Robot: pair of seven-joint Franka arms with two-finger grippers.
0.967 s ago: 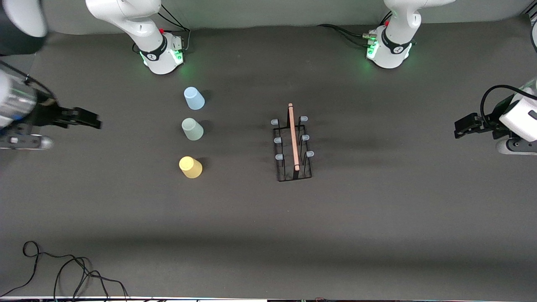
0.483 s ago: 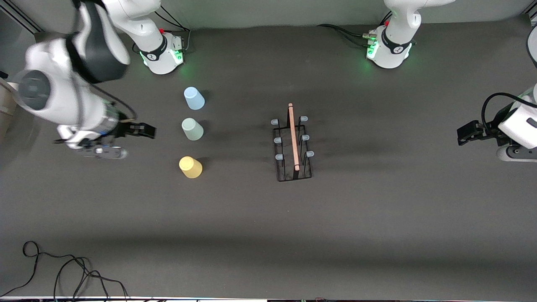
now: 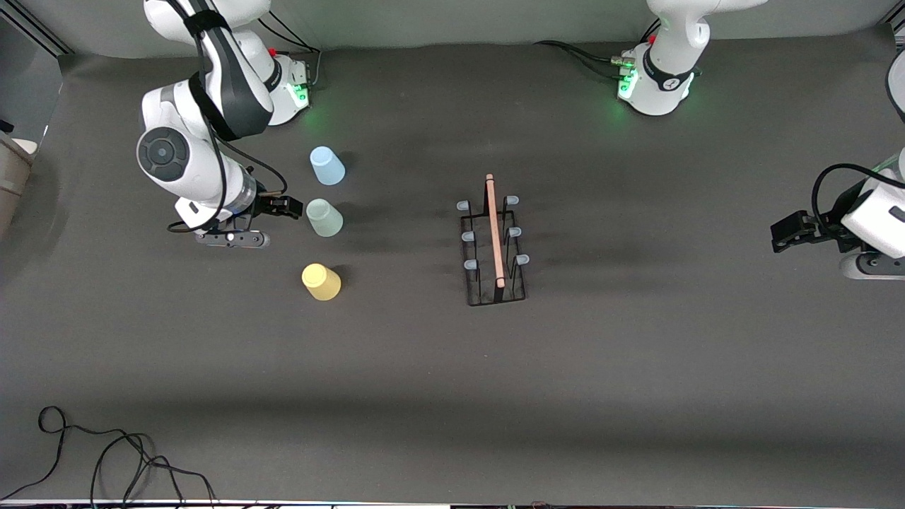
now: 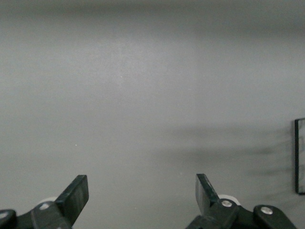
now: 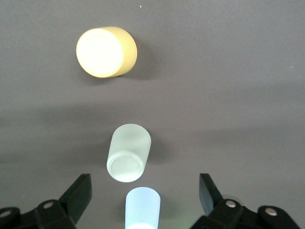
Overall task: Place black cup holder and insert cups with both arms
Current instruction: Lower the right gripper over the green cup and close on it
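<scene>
Dark grey cloth covers the whole table (image 3: 636, 396), with a loose black cable (image 3: 106, 452) curled in the lower left corner of the front view and the two arm bases glowing green along the top edge. Near the middle of the frame the black cup holder (image 3: 495, 244) stands upright on the cloth, its wooden rod handle running up and down the picture and all six pegs bare. To the upper left of centre the three cups stand upside down in a column: the light blue cup (image 3: 327, 165) highest in the frame, the grey-green cup (image 3: 324, 217) in the middle, the yellow cup (image 3: 321, 281) lowest, each apart from the next.

The right gripper (image 3: 290, 208) sits just beside the grey-green cup, at the left of it in the front view, with its fingers spread wide; the right wrist view shows the two fingers apart with nothing between them, and the grey-green cup (image 5: 127, 153) ahead, not yet held. The left gripper (image 3: 786, 231) waits at the right edge of the front view, well apart from the holder, its fingers also spread and empty in the left wrist view (image 4: 143, 202).

As a judgement, the holder seems already placed, while no cup is on a peg yet. All three insertions remain, and the grey-green cup looks like the first target
</scene>
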